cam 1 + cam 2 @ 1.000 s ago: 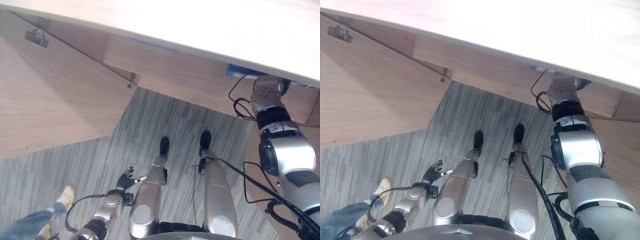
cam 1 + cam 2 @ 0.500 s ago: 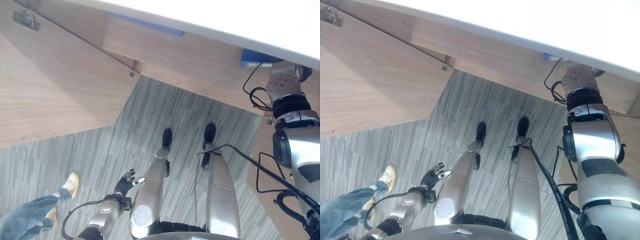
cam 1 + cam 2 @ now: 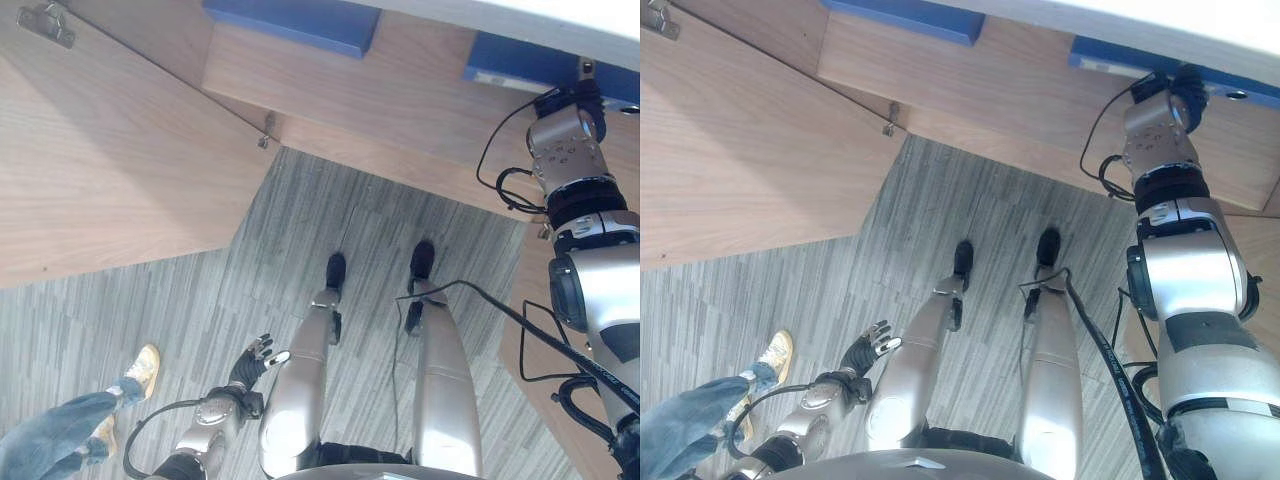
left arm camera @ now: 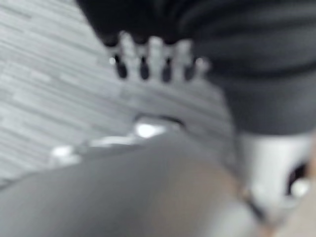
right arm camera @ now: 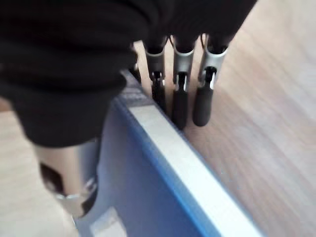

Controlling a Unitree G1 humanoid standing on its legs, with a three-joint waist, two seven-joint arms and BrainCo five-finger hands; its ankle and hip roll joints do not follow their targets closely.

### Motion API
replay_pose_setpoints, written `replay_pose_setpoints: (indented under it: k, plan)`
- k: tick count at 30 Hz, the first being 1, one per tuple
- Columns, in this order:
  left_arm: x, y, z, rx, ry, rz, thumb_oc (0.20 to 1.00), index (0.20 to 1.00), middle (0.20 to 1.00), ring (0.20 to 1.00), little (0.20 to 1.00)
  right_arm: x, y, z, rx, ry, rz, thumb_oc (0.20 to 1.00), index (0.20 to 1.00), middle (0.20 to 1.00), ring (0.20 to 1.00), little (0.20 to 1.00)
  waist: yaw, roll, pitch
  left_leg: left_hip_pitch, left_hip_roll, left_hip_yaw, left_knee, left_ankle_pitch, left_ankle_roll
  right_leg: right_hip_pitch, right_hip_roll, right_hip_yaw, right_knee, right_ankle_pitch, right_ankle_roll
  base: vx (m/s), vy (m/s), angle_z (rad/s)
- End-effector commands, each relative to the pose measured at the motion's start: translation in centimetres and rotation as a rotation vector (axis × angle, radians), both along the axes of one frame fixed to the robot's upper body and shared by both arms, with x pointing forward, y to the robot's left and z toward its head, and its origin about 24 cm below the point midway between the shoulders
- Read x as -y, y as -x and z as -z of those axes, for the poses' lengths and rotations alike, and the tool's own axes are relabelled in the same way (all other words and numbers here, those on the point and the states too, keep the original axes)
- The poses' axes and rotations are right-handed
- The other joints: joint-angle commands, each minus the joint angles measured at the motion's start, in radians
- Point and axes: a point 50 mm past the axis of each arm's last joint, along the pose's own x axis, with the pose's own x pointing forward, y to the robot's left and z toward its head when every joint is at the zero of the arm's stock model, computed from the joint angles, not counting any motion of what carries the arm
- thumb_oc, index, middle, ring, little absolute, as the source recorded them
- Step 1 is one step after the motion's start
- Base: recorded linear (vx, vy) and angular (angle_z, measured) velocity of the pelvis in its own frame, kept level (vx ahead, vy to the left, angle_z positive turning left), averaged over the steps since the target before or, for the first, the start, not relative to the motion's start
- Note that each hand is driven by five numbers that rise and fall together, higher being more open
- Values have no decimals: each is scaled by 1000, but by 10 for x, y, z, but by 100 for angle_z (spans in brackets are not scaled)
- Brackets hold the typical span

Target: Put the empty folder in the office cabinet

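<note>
The blue folder [image 5: 148,168] is being let go by the right hand [image 5: 180,94], up at the wooden cabinet [image 3: 970,90]. In the right wrist view, the fingers [image 5: 202,103] are seen laid down one side of the folder's white-edged spine, and the thumb is seen on the other side, but the folder is not pinched between them. The folder is judged to be light, since it is empty, and stiff and flat, with smooth covers that could slip. It is best held by the spine, close to the hand, where it is thickest. A second blue folder [image 3: 290,20] is seen on the shelf, well apart from the right hand, toward the robot's left. The left hand [image 3: 250,362] is hung low by the grey floor [image 3: 180,300] with its fingers spread and nothing in it. A person's leg and shoe [image 3: 135,372] are seen near it. Half a second ago the right hand was seen lower, and less of both folders was shown; the whole picture has shifted, so the camera has moved too.
</note>
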Motion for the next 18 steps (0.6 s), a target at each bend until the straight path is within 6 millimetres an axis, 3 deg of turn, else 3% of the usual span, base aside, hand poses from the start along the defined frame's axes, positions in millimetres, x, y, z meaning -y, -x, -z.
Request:
replay_pose_setpoints:
  k: [1, 7, 9, 11, 15, 18]
  plan:
    - [-20, 41, 18, -119, -66, -5, 1000, 1000, 1000, 1000, 1000, 8, 2, -16, 7, 130, -10, 1000, 1000, 1000, 1000, 1000, 7, 53, -38, -38, 4, 43, 153, -126, 36, 94, 15, -24, -47, -133, -2, -14, -13, -5]
    - [-23, 41, 17, -120, -72, -6, 1000, 1000, 1000, 1000, 1000, 3, -1, 0, -108, 171, -118, 1000, 1000, 1000, 1000, 1000, 8, 51, -38, -42, 0, 44, 175, -133, 36, 103, 14, -21, -47, -135, -4, -2, -2, -1]
    - [-30, 39, 16, -120, -83, -4, 1000, 1000, 1000, 1000, 1000, 1, -3, 6, -173, 370, -190, 1000, 1000, 1000, 1000, 1000, 7, 47, -38, -45, 0, 48, 186, -135, 36, 105, 13, -21, -48, -132, -5, -15, -12, -4]
    - [-32, 39, 15, -122, -86, -2, 1000, 1000, 1000, 1000, 1000, 3, -3, 17, -235, 341, -210, 1000, 1000, 1000, 1000, 1000, 7, 46, -38, -46, -1, 48, 193, -133, 37, 108, 12, -22, -48, -131, -4, -4, -8, -2]
    - [-39, 42, 16, -130, -92, 7, 1000, 1000, 1000, 1000, 1000, 44, 8, 26, -351, 557, -117, 1000, 1000, 1000, 1000, 1000, 7, 44, -38, -47, -5, 46, 213, -150, 41, 118, 10, -22, -43, -134, -3, 0, 0, 0]
    - [-42, 43, 15, -131, -100, 21, 1000, 1000, 1000, 1000, 1000, 55, 12, 30, -424, 670, -81, 1000, 1000, 1000, 1000, 1000, 7, 43, -38, -39, -7, 47, 210, -146, 43, 128, 11, -23, -51, -131, -1, -11, 2, -5]
